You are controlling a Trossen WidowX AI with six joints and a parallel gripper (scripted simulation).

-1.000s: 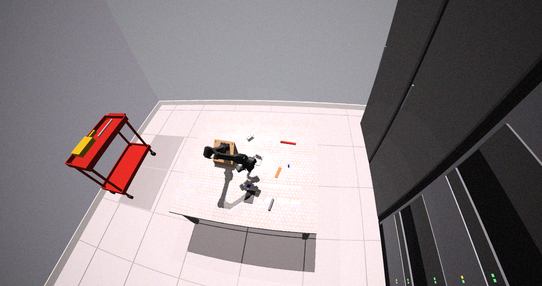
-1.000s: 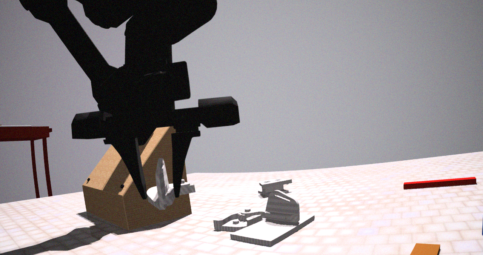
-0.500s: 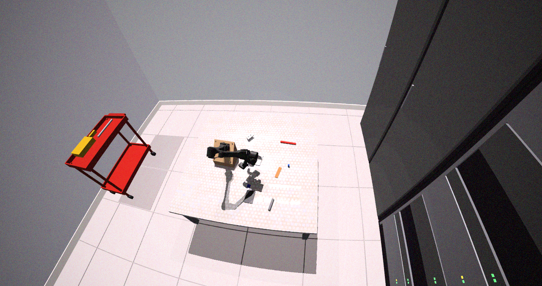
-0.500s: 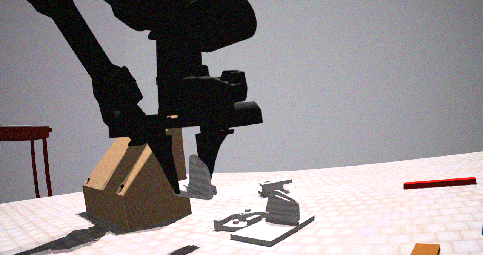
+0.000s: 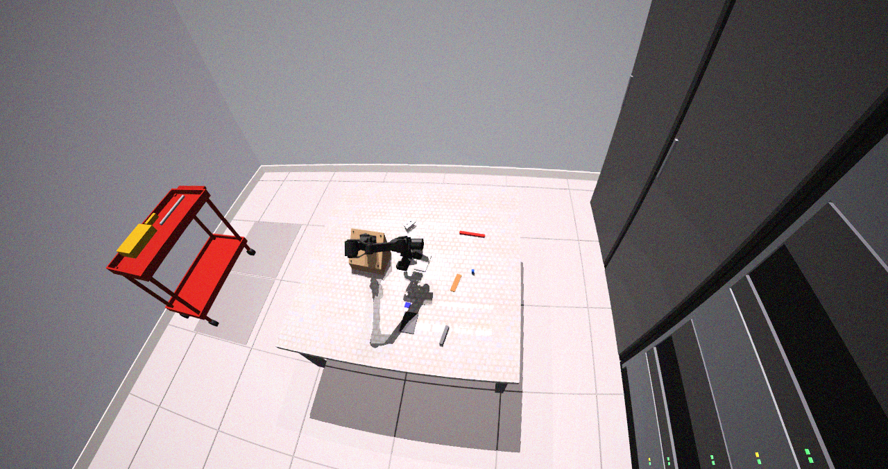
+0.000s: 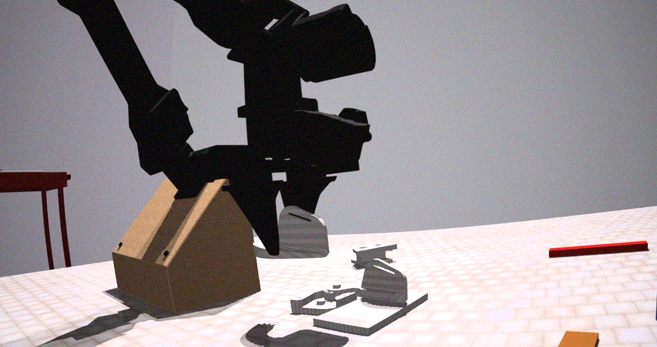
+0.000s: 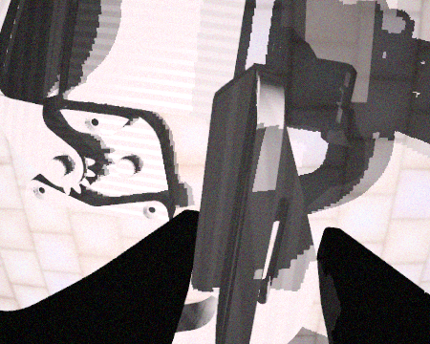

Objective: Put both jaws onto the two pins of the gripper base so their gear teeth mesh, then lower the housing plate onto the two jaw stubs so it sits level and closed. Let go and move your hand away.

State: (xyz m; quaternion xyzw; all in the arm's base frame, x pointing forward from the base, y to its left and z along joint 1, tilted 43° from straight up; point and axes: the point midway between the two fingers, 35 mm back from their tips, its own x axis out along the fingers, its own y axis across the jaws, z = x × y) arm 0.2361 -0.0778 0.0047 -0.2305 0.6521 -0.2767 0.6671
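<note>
Left of the gripper base on the bench, grasping a grey jaw between the fingers of the gripper. Showing a toothed second jaw at the base, beside a bare pin. Farther off, resting near a red bar.

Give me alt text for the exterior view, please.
A black robot gripper holds a gray jaw piece above a pale tiled table. Nearby, a second jaw is on the flat base, with a red bar off to the right.
</note>
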